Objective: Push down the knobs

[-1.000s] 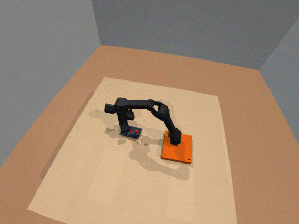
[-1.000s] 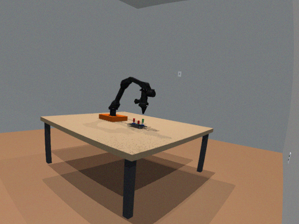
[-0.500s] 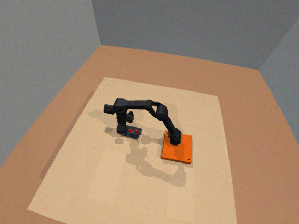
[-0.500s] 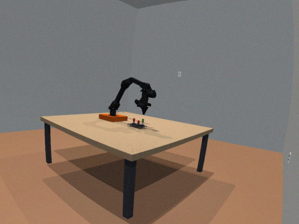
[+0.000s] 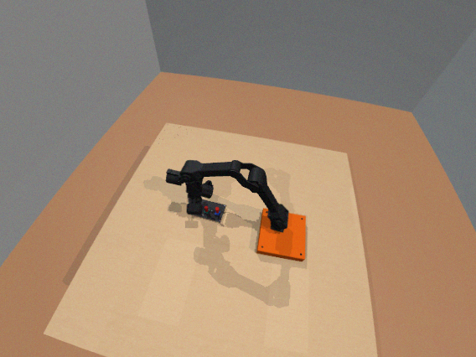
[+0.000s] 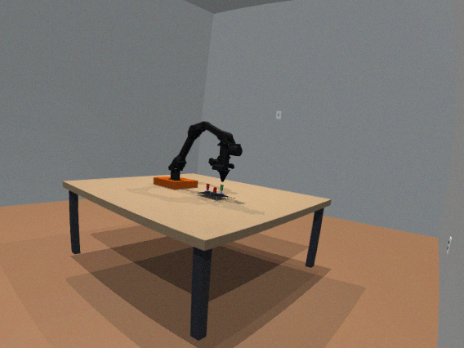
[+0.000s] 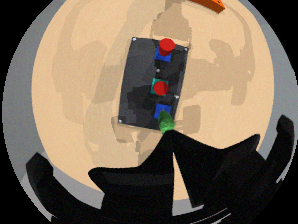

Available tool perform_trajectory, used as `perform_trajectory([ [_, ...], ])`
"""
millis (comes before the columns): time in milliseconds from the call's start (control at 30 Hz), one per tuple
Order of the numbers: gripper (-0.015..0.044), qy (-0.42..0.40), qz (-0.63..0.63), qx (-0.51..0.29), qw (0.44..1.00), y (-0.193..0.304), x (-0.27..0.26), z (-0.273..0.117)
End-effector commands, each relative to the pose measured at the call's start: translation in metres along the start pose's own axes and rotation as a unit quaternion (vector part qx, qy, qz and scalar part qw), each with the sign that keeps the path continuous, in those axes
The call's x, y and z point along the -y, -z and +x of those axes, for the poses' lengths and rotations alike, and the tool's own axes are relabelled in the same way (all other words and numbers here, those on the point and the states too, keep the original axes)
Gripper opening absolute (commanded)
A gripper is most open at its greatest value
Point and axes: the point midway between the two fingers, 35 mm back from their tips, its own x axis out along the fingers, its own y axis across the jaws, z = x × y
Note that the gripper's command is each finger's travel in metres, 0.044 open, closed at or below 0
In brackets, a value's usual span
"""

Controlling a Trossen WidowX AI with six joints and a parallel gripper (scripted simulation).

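Note:
The dark circuit board (image 5: 220, 206) (image 7: 136, 75) stands low on the table. The end red knob (image 5: 217, 209) (image 6: 207, 186) (image 7: 166, 46) stands raised above its blue potentiometer. The middle red knob (image 5: 206, 208) (image 6: 215, 189) (image 7: 160, 88) sits lower, over a teal potentiometer. The green knob (image 6: 221, 187) (image 7: 166, 121) stands raised above its blue potentiometer at the other end; the top view does not show it behind the gripper. My gripper (image 6: 223, 180) (image 7: 169, 133) is shut and empty, pointing down. Its tips are just above the green knob, with a small gap in the exterior view.
The orange base plate (image 5: 293, 247) (image 6: 176, 184) carries the arm, off the end of the board with the raised red knob. The wooden table (image 5: 168, 272) (image 6: 163, 212) lies under both. Arm shadows fall across the board and the table.

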Motion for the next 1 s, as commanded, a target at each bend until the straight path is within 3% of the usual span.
perform_trajectory([
  [0, 0.0000, 0.000, 0.002, 0.001, 1.000, -0.0004, 0.0000, 0.0078],
  [967, 0.0000, 0.000, 0.002, 0.001, 1.000, -0.0006, 0.0000, 0.0170],
])
